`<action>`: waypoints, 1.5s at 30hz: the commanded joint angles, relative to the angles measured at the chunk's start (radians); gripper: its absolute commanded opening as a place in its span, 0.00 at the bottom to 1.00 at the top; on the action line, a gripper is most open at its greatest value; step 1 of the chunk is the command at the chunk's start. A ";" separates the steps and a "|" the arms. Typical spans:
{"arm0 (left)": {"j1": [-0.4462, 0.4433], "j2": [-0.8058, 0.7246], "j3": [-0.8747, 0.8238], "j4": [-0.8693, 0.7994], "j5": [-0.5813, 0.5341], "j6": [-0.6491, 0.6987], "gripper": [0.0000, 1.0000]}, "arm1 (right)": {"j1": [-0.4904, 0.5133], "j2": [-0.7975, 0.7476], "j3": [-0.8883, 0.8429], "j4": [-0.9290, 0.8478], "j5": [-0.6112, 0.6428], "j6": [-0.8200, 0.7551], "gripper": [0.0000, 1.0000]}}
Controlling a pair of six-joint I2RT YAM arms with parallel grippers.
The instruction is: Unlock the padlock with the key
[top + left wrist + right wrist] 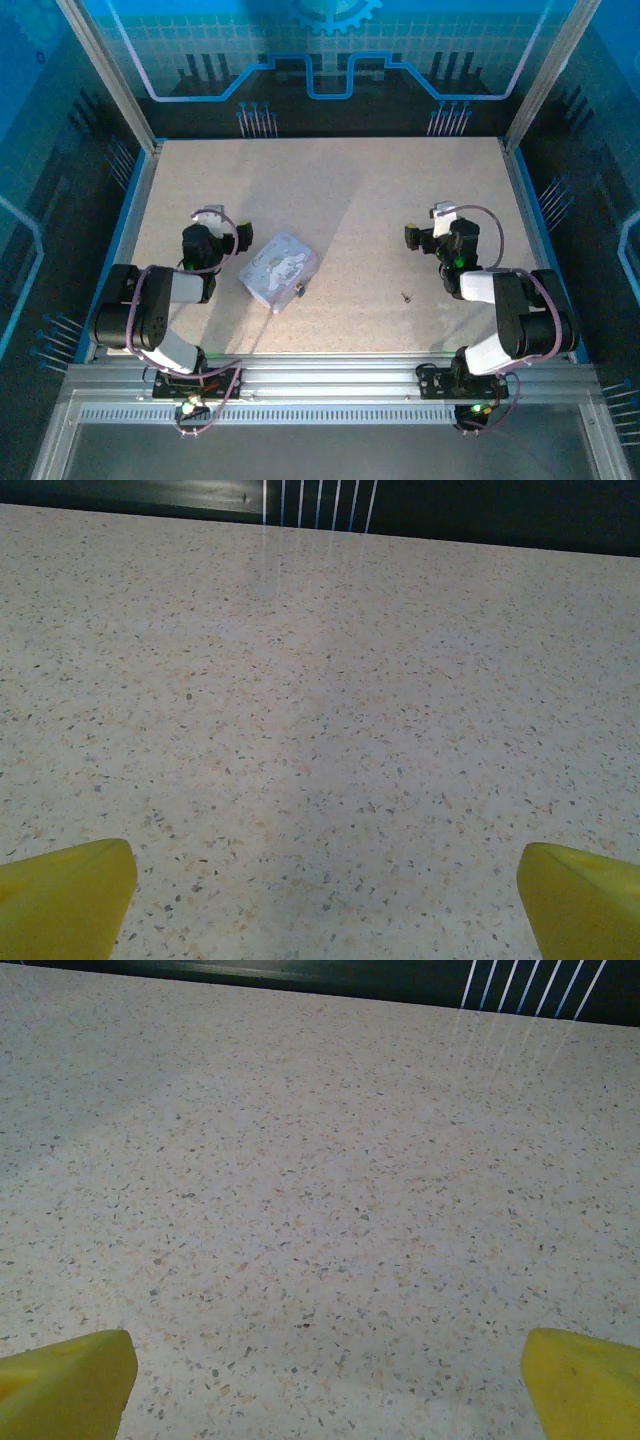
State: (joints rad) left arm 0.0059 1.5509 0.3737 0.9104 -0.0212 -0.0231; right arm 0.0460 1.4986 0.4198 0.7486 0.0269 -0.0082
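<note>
Top view: the tabletop (pixel 350 190) is lit fairly evenly from above at moderate brightness, with a blue cast from the surrounding walls (pixel 60 120). Shadows are soft, with a long, broad one running diagonally across the tabletop. Detail is coarse, and the key (pixel 406 297) resolves only as a dark speck.

Wrist views: the tabletop speckle is sharp at mid-range. The yellow fingertips (pixel 65 900) (pixel 65 1380) at the lower corners are blurred. Pale streaks of glare run down from the far edge.

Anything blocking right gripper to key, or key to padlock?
Nothing visible. Bare table lies between the right gripper and the key, and between the key and the padlock. The gripper is open and faces the far edge. The key sits nearer the near edge, so the gripper would likely have to reach back.
</note>
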 commanded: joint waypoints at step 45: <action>0.005 -0.528 0.258 -0.857 -0.066 -0.338 0.99 | 0.053 -0.450 0.152 -0.637 -0.184 0.216 1.00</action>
State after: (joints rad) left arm 0.0059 1.0939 0.5285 0.4072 -0.0856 -0.1707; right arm 0.0566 1.0863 0.5190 0.3038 -0.0059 0.1066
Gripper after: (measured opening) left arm 0.990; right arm 0.997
